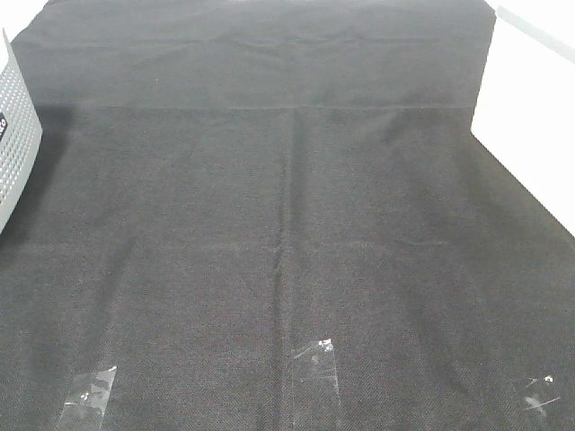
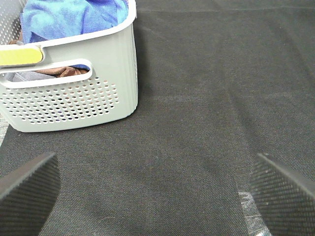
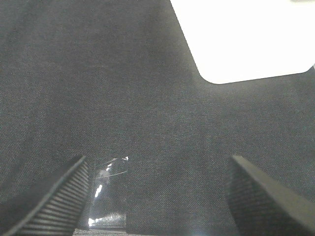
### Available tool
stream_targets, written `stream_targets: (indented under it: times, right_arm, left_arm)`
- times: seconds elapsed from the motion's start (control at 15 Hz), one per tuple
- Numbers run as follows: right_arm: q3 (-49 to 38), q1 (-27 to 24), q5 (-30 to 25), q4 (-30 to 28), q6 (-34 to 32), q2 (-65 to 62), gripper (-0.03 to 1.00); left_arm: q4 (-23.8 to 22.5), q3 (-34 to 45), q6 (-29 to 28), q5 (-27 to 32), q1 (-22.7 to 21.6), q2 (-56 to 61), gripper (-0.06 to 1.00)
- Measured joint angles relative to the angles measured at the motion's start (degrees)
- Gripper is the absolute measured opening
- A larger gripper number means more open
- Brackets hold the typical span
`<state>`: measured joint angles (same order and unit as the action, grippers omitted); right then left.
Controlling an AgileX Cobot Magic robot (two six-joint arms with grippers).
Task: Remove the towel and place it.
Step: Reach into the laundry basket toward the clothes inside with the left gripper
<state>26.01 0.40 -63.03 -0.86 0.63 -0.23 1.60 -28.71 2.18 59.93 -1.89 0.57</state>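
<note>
Bright blue microfibre towel point(image 2: 74, 17) lies bunched inside the pale grey perforated plastic basket point(image 2: 88, 93), on top of something brown point(image 2: 64, 71). In the overhead frame the basket stands at the left edge, upper part, on the black woven table cloth point(image 1: 287, 224). Left gripper point(image 2: 155, 164) is empty, jaws spread wide, over the cloth near the basket, not touching it. Right gripper point(image 3: 157, 164) is also spread and empty, over cloth by a clear tape strip point(image 3: 106, 189).

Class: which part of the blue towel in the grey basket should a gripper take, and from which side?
Probably the bunched fold on top of the towel, coming down from above: it lies heaped inside the basket, whose walls block a sideways approach.
</note>
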Motion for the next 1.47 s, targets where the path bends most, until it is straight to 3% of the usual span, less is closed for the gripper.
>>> stream_targets:
  times: [1.47]
  right_arm:
    - [0.0,0.0,0.0,0.0,0.0,0.0,0.75]
  left_arm:
    - [0.0,0.0,0.0,0.0,0.0,0.0,0.99]
